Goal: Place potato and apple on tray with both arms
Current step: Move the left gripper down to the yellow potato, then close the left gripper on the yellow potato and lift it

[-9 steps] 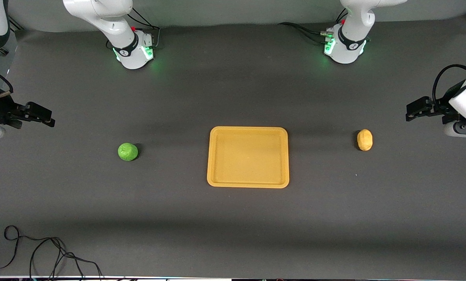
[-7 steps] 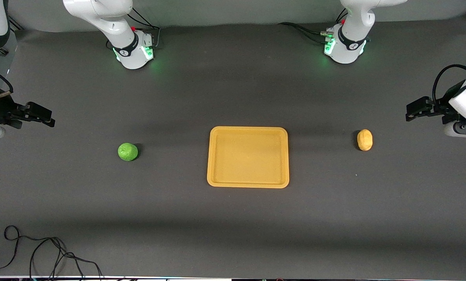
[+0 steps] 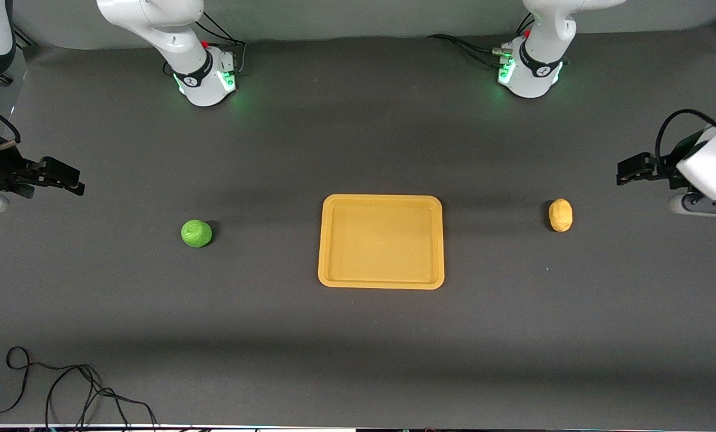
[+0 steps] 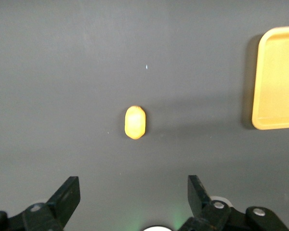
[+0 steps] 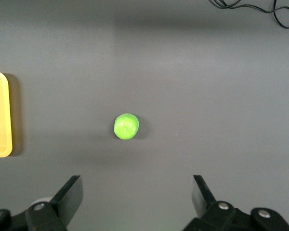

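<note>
Writing shows nowhere on potato [image 3: 560, 215], apple [image 3: 196, 233] or tray [image 3: 333, 240].

A dark table [image 3: 358, 348]; a thin black cable [image 3: 63, 390], seemingly loose, on it.

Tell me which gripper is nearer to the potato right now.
Left. The left gripper is open, up in the air near the potato at its end of the table. The right gripper, open too, waits at the table's right-arm end, past the apple.
</note>
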You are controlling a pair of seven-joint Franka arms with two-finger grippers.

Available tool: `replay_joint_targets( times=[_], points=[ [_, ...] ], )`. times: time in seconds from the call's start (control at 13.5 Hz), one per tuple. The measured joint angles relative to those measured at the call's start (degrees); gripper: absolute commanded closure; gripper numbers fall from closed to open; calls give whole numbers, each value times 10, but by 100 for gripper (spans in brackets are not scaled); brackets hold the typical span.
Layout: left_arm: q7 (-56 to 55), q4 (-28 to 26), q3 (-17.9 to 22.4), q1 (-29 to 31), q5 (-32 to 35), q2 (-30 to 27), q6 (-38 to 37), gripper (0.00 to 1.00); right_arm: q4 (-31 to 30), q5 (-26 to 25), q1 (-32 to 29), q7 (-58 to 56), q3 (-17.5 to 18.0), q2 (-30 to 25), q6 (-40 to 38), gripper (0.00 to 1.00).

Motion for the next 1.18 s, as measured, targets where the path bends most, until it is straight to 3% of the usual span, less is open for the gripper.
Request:
replay_joint_targets(
  times=[0.74, 0.89, 1.18],
  points=[
    [3, -278, 6, 19, 2, 33, 306, 1, 0, 0, 0, 0, 0, 2, 1, 0],
    [4, -302, 6, 22, 2, 73, 345, 1, 0, 0, 0, 0, 0, 3, 1, 0],
    [4, -294, 6, 29, 2, 155, 388, 1, 0, 0, 0, 0, 0, 4, 1, 0]
  ],
)
